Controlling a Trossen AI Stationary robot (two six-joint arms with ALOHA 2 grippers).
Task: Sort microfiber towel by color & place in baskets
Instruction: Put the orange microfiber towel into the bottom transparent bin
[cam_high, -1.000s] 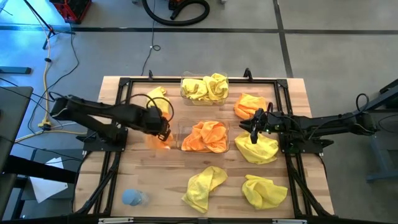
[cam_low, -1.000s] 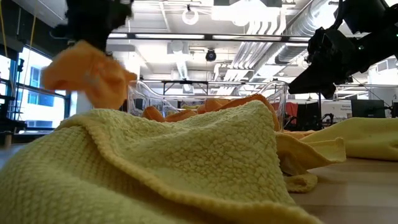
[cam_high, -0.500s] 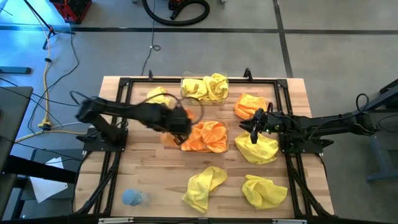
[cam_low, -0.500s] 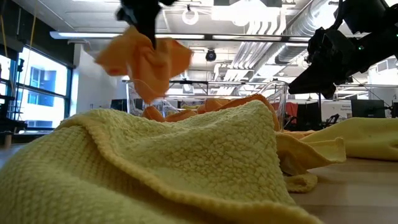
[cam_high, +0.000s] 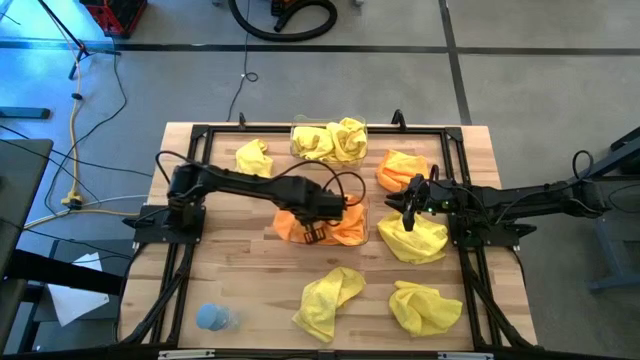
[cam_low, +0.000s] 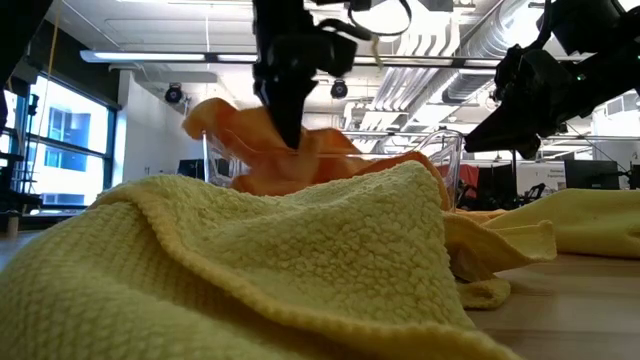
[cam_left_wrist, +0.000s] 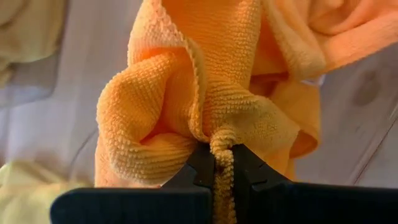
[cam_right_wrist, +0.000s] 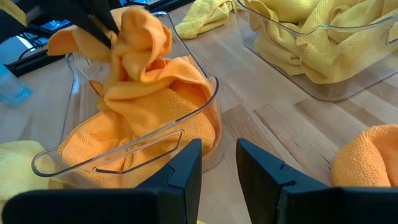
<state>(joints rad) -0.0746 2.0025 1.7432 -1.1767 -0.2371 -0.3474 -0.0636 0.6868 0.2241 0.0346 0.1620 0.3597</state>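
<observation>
Orange nubby towel (cam_left_wrist: 186, 106) pinched in left fingers (cam_left_wrist: 245, 171), bunched.

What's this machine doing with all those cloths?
It is sorting towels by colour. The left gripper is shut on a rumpled orange microfiber towel, holding it over the clear plastic basket that already has orange cloth inside. A second clear basket holds yellow ones. The right gripper waits, open, beside a loose yellow towel.
</observation>
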